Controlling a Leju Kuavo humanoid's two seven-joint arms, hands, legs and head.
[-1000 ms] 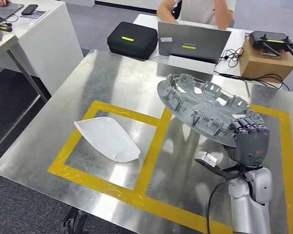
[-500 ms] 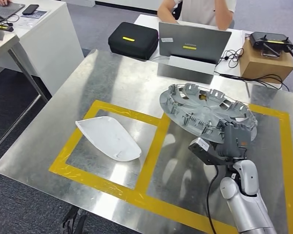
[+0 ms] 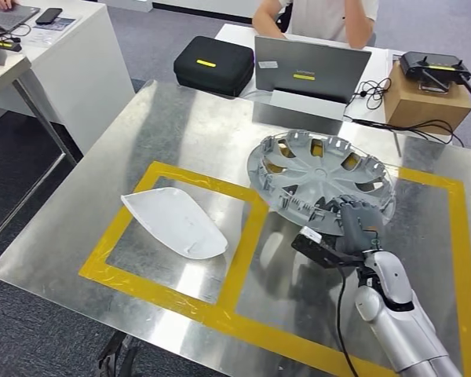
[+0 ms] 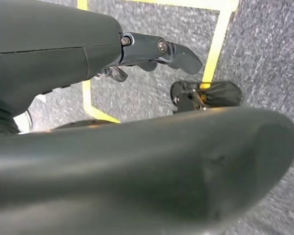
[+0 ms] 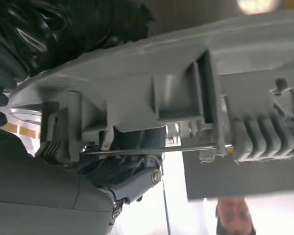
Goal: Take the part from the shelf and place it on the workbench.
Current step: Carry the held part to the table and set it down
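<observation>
Gripping the grey wheel cover's (image 3: 316, 169) near rim, right robot hand (image 3: 355, 224).

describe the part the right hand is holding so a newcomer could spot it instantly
Start at the steel workbench marked with yellow tape into two squares. Over the right-hand square is a round grey hubcap, inner side up, with spokes and a ribbed, clipped rim, gripped at its near edge by the right hand. Its only neighbour on the bench, the white shell, is smooth and pointed.
</observation>
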